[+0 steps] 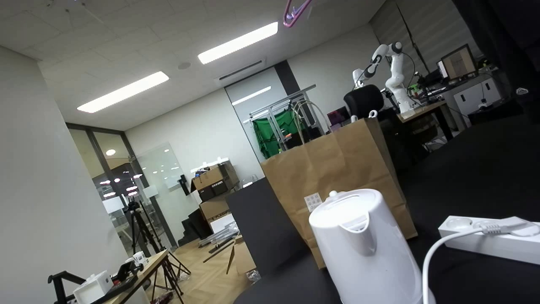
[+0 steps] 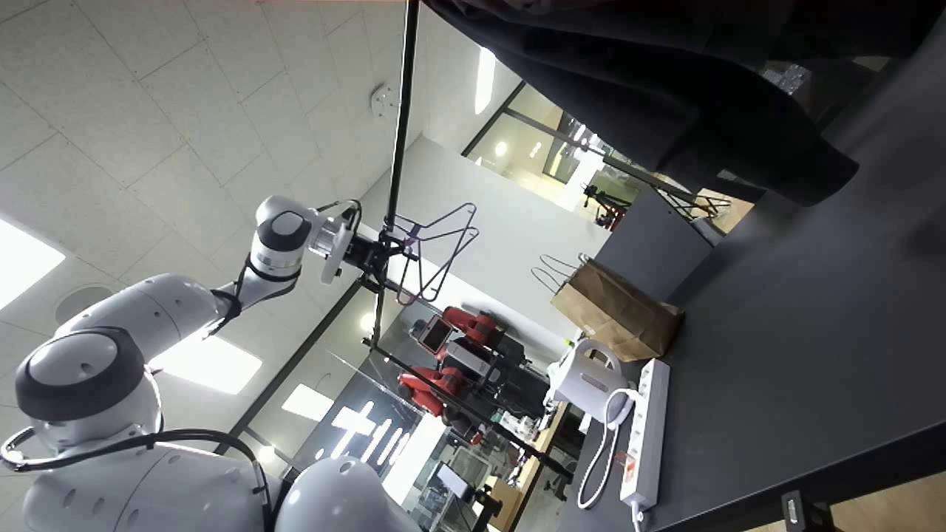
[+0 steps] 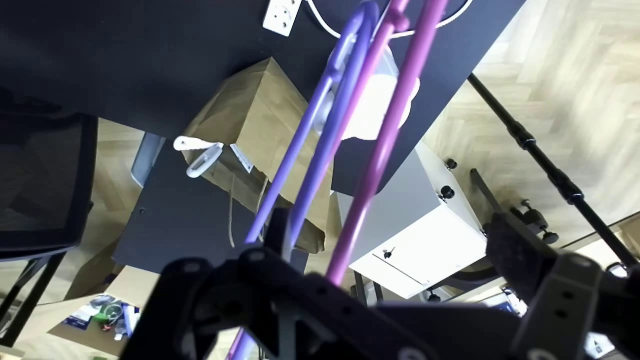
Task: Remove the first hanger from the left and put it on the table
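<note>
The black table (image 2: 783, 332) stretches broadly to its straight edge. Above, the gripper (image 3: 392, 232) holds its fingers (image 3: 517, 247) wide apart near a slim, glossy pink hanger (image 3: 384, 145).

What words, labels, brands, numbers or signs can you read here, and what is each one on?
Nothing reads for certain.
Paper bag: a white label with rows of small marks over lettering too blurred to read.
Cardboard box: dark print, too small to read.
White kettle: a small grey patch; cannot tell whether it bears text.
Monitor: anything on screen is too small to read.
</note>
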Controlling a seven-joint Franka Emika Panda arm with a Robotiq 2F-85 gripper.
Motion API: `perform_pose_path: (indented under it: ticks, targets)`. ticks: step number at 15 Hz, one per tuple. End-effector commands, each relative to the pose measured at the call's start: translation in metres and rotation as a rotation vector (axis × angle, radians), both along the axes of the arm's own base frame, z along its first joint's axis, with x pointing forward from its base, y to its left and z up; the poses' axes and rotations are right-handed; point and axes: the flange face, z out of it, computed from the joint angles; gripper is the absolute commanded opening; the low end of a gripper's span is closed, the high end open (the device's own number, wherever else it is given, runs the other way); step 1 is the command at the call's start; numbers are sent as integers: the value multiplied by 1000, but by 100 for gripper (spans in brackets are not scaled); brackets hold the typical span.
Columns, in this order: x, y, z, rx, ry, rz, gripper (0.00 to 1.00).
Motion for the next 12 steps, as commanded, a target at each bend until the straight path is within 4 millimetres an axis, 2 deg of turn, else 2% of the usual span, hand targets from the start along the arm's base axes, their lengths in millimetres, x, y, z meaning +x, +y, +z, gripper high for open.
perform_pose_path:
  ticks: [1, 7, 12]
  targets:
    - [-1, 18, 5, -7, 5, 11, 100]
    - [-5, 35, 6, -25, 10, 29, 100]
    - [-8, 41, 13, -22, 14, -37, 100]
